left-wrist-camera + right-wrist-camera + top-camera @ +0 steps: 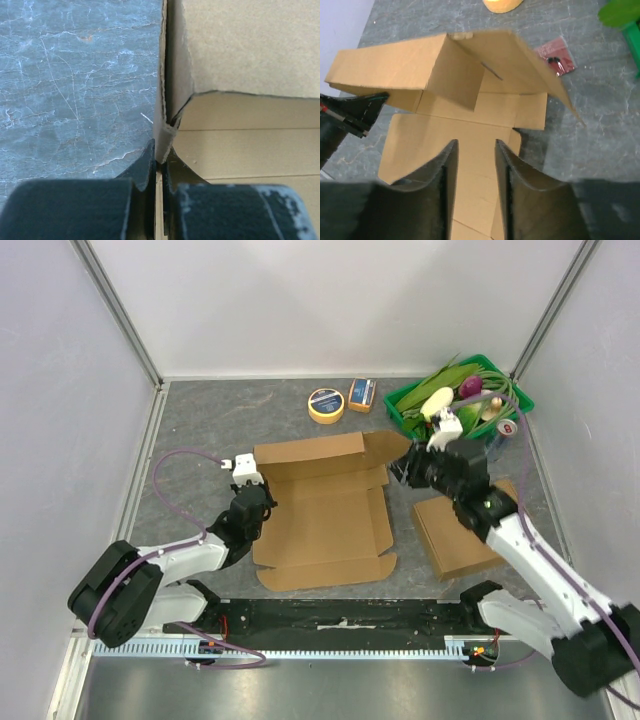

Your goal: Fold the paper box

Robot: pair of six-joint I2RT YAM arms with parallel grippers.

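The cardboard box (320, 515) lies half-opened in the middle of the desk (200, 420), its far flap raised. The left gripper (160, 161) is pinched tight on the box's upright left wall. The right gripper (476, 145) hovers over its right edge, fingers partly apart with nothing between them. Beyond sit a tape roll (326, 404) and a green basket (393, 400).
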